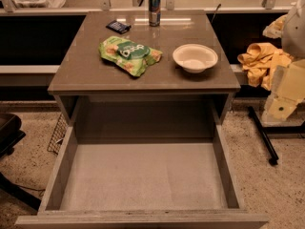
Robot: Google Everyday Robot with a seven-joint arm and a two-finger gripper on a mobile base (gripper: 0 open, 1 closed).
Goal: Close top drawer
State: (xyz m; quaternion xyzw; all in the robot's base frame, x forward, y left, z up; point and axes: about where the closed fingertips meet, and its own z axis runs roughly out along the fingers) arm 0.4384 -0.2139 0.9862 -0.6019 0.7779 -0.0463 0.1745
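Note:
The top drawer (143, 175) of the grey cabinet is pulled far out toward the camera. Its plain grey box interior is empty. The top edge of its front (143, 219) runs along the bottom of the view. The front face and its handle are hidden, and so are the lower drawers. My arm shows as cream and white blocks at the right edge. My gripper (279, 108) hangs there, to the right of the cabinet and apart from the drawer.
On the cabinet top (76, 75) lie a green snack bag (129, 54), a white bowl (195, 57), a can (154, 8) and a small dark packet (118, 26). Yellow cloths (259, 61) and a black pole (264, 135) are at the right. A black chair (7, 128) is at the left.

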